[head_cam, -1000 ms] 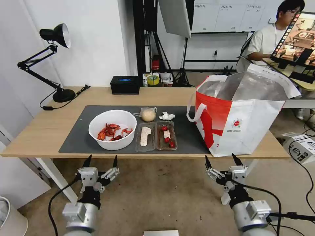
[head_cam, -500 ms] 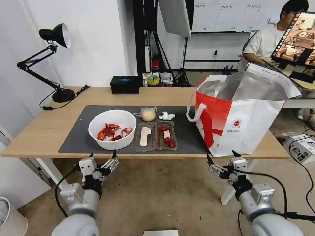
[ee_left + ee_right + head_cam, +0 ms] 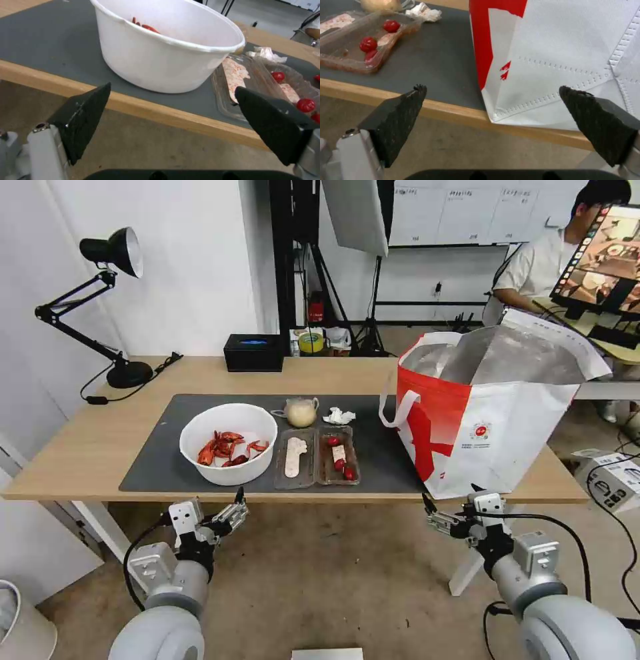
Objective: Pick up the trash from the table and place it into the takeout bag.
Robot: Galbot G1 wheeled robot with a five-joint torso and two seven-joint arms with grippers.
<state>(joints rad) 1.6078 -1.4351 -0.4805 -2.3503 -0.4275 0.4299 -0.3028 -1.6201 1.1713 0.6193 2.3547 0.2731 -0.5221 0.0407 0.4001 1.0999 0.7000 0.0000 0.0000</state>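
Observation:
On the table [image 3: 87, 447], a dark mat [image 3: 160, 453] carries the trash: a white bowl [image 3: 230, 473] of red shells, a clear hinged tray [image 3: 309, 477] with red-white scraps, a knotted bag [image 3: 301, 413] and a tissue [image 3: 339, 416]. The red-and-white takeout bag [image 3: 507, 433] stands open at the table's right end. My left gripper [image 3: 210, 500] is open below the front edge, facing the bowl [image 3: 160, 65] and the tray [image 3: 221, 100]. My right gripper [image 3: 450, 495] is open below the edge, facing the bag's [image 3: 560, 50] lower corner, with the tray [image 3: 350, 62] off to one side.
A black desk lamp [image 3: 113, 313] stands at the table's far left and a black box [image 3: 253, 352] at its back edge. Cardboard boxes [image 3: 613, 477] lie on the floor to the right. A white bin [image 3: 20, 620] sits low on the left.
Both arms have reached forward and both grippers now sit closer to the table's front edge. Their fingers stay apart. Nothing on the table has moved.

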